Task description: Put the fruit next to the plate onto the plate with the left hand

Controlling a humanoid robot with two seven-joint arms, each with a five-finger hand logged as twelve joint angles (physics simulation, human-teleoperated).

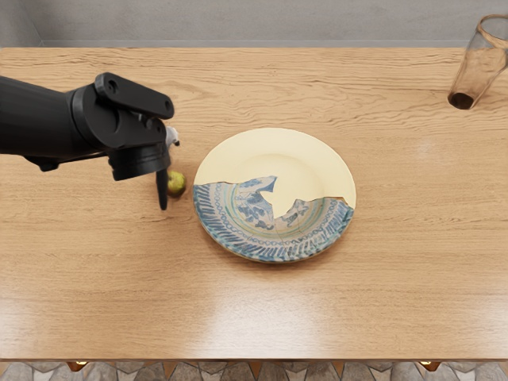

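One fruit, one plate, one glass, and one hand over the wooden tabletop [357, 309].

The left hand [141, 152] enters from the left edge and hangs at left of centre, its lower tip right against the small yellow-green fruit [177, 184]; whether it is spread or closed on anything cannot be told. The fruit lies on the tabletop just right of the hand, beside the left rim of the plate [274, 159], not on it. The glass [479, 63] stands tilted at upper right.

A brownish clear glass [480, 63] stands tilted at the wooden table's [381, 309] far right corner.
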